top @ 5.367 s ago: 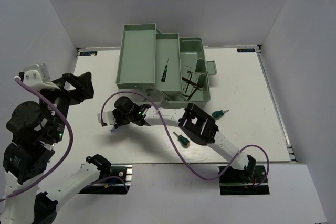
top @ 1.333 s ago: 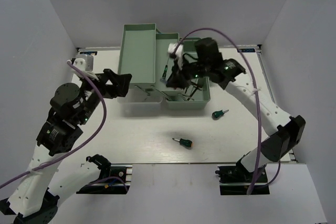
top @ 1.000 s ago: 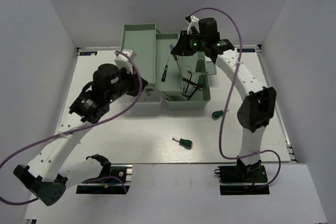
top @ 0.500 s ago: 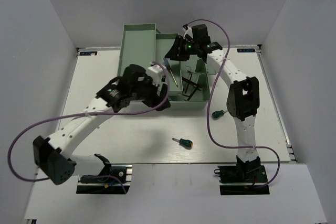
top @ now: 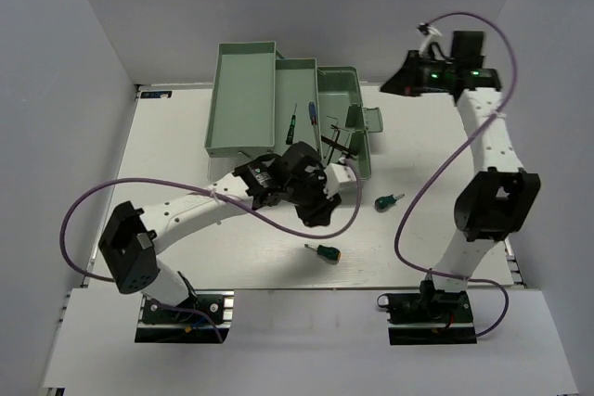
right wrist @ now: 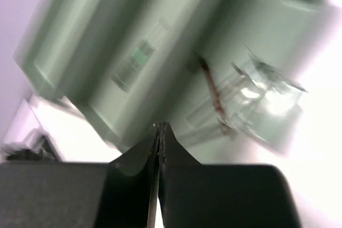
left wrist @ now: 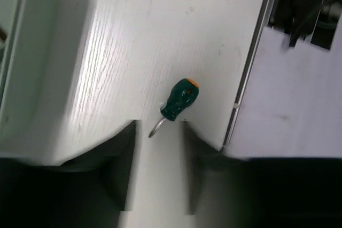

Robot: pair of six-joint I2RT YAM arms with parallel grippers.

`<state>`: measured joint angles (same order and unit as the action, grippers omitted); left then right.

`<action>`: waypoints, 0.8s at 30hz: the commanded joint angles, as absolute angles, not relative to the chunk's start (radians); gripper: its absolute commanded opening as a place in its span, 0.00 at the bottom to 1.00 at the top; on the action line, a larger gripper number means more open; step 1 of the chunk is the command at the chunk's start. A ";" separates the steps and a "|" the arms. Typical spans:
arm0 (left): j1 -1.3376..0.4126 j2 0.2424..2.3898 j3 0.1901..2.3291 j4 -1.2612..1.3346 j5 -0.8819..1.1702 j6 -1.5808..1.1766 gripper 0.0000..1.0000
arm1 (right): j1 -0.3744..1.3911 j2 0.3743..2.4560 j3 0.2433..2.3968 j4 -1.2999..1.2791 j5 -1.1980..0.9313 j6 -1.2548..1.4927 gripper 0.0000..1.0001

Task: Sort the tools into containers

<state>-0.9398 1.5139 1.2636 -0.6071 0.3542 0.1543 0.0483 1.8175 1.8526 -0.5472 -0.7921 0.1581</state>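
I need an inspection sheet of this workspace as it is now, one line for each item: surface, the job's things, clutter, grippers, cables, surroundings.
Surface: white table, two tools lying loose on it.
Job's things: pale green toolbox open at the back; two thin screwdrivers in its middle tray; hex keys in its right compartment; one stubby green screwdriver near the front edge; a second stubby screwdriver off the toolbox's right front corner.
Clutter: nothing seen.
Grippers: left gripper close to the front stubby screwdriver, jaws open, its tip showing between them; right gripper high at the back right, jaws shut, empty.
Cables: purple cables loop along both arms.
Surroundings: plain pale walls on three sides.
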 commanded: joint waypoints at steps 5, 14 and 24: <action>-1.046 1.629 1.239 -0.512 0.348 0.333 0.79 | -0.078 1.769 1.700 -1.244 -0.916 -0.696 0.44; -1.124 1.704 1.164 -0.433 0.250 0.373 0.82 | -0.080 1.574 1.382 -1.101 -0.795 -0.765 0.58; -1.155 1.749 1.106 -0.368 0.124 0.403 0.82 | -0.086 1.566 1.339 -1.103 -0.810 -0.749 0.58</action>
<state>-1.1450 1.7405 1.1202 -0.4187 0.1814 0.3828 -0.0788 1.5921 1.3479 -1.1004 -0.7937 -0.7296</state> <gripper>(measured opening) 0.813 0.578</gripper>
